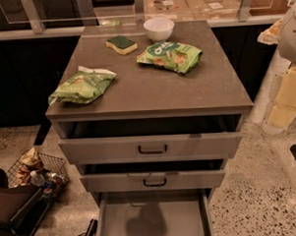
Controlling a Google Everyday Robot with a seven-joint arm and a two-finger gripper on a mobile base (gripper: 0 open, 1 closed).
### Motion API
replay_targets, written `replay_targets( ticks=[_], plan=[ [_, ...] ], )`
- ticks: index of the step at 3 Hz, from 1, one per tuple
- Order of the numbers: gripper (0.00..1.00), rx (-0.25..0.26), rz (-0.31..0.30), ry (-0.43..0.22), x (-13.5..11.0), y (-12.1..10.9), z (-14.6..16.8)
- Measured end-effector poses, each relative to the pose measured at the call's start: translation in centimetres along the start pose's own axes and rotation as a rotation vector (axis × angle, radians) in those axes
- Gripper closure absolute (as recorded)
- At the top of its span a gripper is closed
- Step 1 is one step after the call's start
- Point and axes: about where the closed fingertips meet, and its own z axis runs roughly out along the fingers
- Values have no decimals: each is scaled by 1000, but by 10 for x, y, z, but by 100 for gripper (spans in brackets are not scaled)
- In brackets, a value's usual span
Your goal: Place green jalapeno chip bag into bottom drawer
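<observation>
The green jalapeno chip bag, pale green with a white end seam, lies on the left side of the grey cabinet top. The bottom drawer is pulled out at the bottom of the view, and its flat grey floor holds nothing but a shadow. My gripper hangs at the right edge of the view, beside the cabinet and higher than its top. It is far from the bag and holds nothing that I can see.
A brighter green chip bag, a yellow-green sponge and a white bowl sit at the back of the cabinet top. The two upper drawers stand slightly open. A wire basket with items sits on the floor at left.
</observation>
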Motion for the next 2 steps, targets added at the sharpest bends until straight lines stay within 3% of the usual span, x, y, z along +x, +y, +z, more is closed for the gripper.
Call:
replay_targets(
  ticks=[1, 2],
  plan=[
    [0, 6, 3, -3, -1, -1, 0],
    [0, 25, 42, -68, -20, -9, 13]
  ],
)
